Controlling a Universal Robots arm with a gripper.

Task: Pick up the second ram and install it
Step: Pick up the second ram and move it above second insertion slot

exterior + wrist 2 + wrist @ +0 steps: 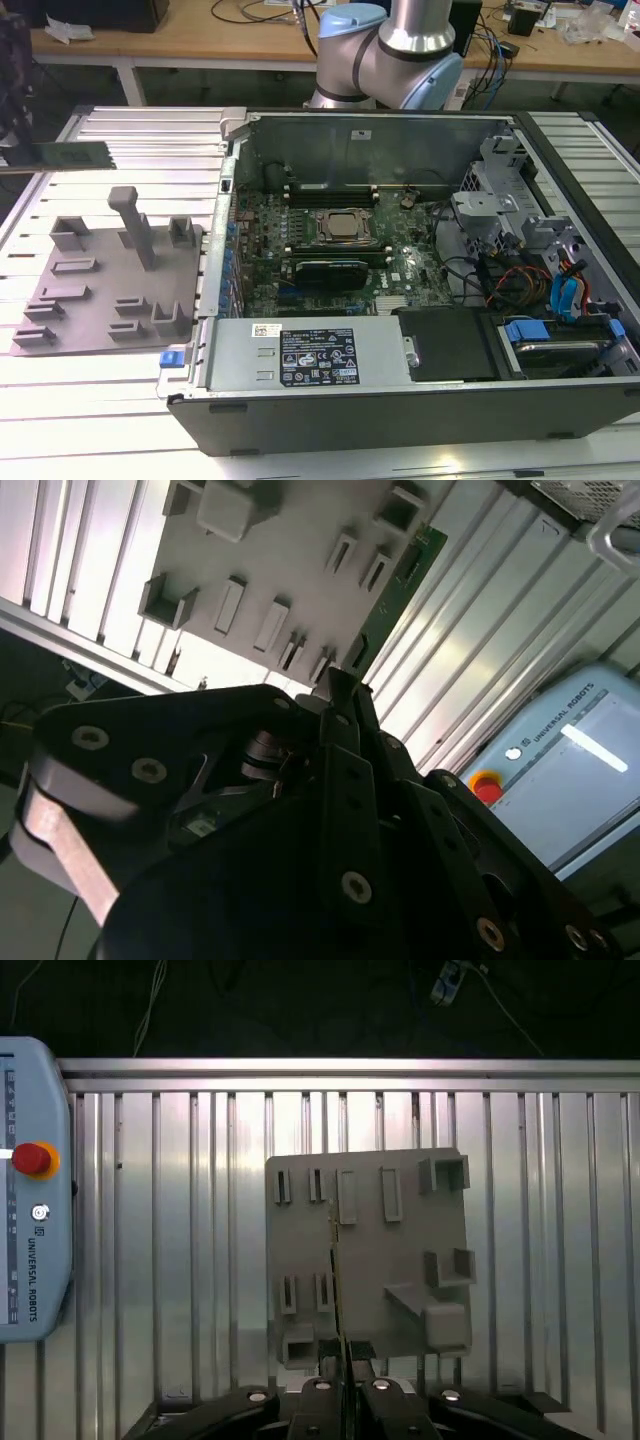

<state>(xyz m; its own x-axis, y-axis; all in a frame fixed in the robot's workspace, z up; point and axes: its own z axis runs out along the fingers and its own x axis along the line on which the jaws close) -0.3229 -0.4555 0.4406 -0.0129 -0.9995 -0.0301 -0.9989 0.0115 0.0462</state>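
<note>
The second ram (62,155) is a long green stick held level above the slatted table, at the exterior view's far left, beyond the grey tray (90,300). My gripper (10,140) is shut on the middle of it at the picture's edge. In the second wrist view the dark fingers (345,695) clamp the ram (403,590), which juts out over the tray (280,570). In the first wrist view the ram (338,1290) shows edge-on, rising from my gripper (340,1365) across the tray (380,1250).
An open computer case (400,400) lies at the exterior view's right, with the motherboard's CPU socket (345,228) and memory slots (330,190) exposed. A tall peg (135,225) stands on the tray. A teach pendant (30,1190) rests on the table.
</note>
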